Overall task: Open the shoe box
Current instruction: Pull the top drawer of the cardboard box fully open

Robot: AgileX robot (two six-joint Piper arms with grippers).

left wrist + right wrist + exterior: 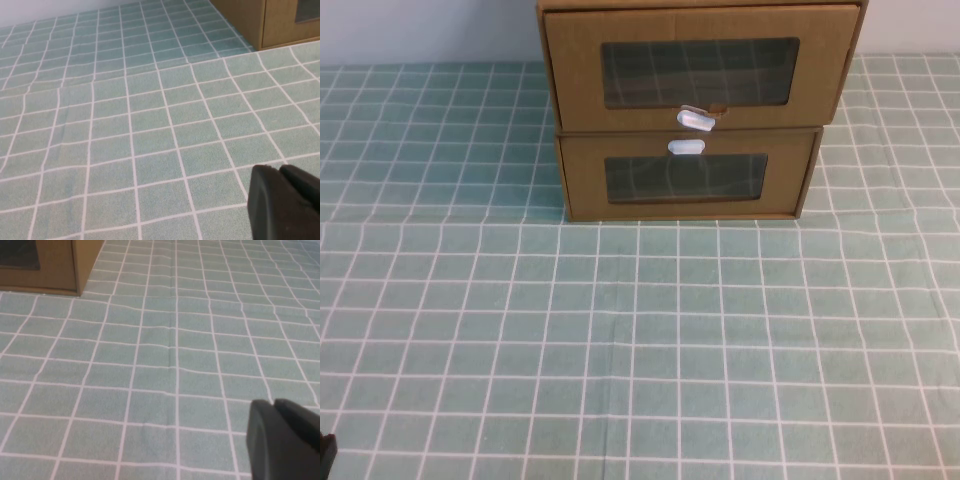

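An upper brown cardboard box sits stacked on a lower brown cardboard box on the green-checked desk. Each front carries a dark window and a white pull tab. A dark sliver of the left arm shows well apart, at the near edge.

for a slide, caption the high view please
Two stacked shoe boxes, both closed, at the back of a checked cloth; left gripper at the near left corner, right gripper out of frame.

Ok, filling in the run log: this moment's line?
brown cardboard shoe boxes: closed | left gripper: shut, above green checked tablecloth | right gripper: shut, above tablecloth
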